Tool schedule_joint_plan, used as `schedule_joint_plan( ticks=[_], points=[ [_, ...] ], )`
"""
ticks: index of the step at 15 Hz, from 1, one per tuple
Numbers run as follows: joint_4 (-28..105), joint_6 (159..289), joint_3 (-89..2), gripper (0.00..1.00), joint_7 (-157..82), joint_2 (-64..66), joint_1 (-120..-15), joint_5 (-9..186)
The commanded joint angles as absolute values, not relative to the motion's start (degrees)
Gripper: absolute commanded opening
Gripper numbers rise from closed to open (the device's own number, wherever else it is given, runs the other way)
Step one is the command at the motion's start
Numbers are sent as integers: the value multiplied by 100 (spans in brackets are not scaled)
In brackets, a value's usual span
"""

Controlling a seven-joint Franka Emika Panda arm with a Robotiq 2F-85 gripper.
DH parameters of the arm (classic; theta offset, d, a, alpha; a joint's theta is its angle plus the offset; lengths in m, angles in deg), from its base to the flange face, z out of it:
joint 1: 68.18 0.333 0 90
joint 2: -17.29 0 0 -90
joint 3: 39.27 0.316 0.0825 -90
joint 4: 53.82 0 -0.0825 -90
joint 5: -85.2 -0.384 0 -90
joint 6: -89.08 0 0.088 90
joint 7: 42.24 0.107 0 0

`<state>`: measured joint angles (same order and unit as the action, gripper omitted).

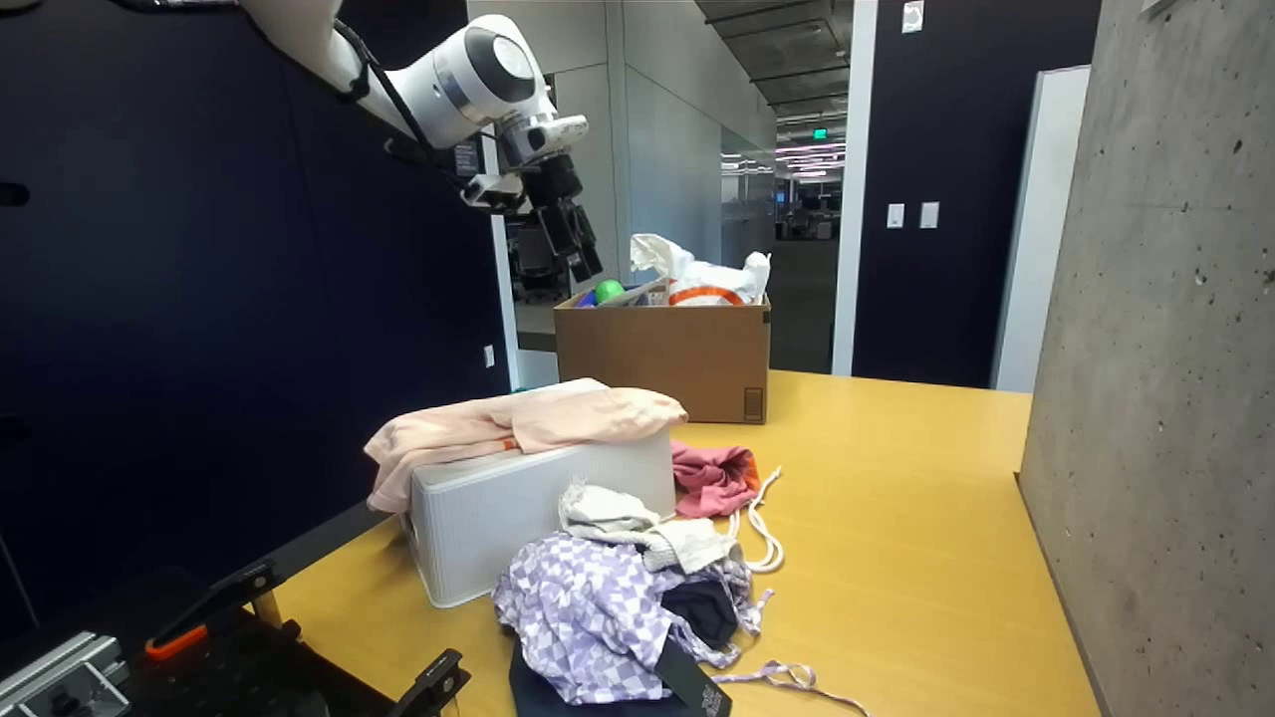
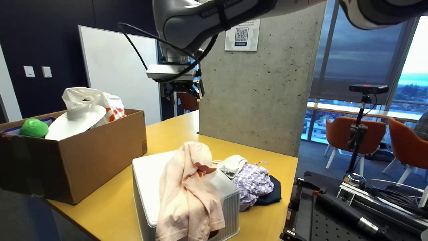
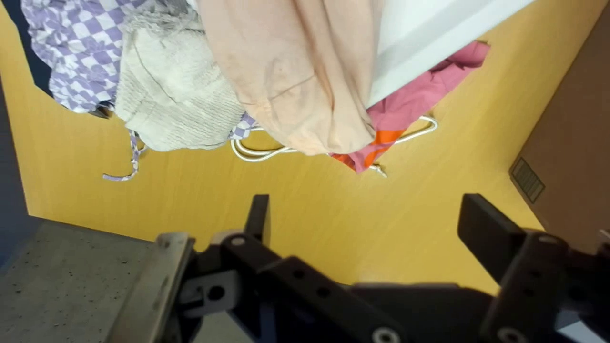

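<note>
My gripper (image 3: 364,205) is open in the wrist view, its black fingers wide apart with only yellow table seen between them. In both exterior views the gripper (image 2: 185,97) hangs well above the table and touches nothing. A peach garment (image 2: 190,197) lies draped over a white ribbed bin (image 1: 538,528), part of it hanging down the side. Beside the bin is a pink and orange cloth (image 1: 712,478) with a white cord. A cream knit piece (image 3: 176,90) and a purple checkered garment (image 1: 588,607) are heaped together, partly over dark navy cloth (image 2: 271,192).
A cardboard box (image 1: 657,358) stands behind the bin, holding a green ball (image 2: 34,128), a white plate (image 2: 77,122) and a white bag (image 1: 712,281). A concrete wall (image 1: 1155,349) borders the yellow table (image 1: 896,558). Black mounting hardware (image 2: 331,214) sits at the table's near end.
</note>
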<state>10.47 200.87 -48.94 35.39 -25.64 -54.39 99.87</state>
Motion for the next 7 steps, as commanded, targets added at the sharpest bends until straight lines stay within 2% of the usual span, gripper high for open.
schedule_joint_plan(
  ticks=[1,7],
  points=[
    [2417,20458,-4644,100,3239,-1592,-5455,10010],
    [4148,21462,-4405,100,2829,-860,-5605,9974]
  ],
)
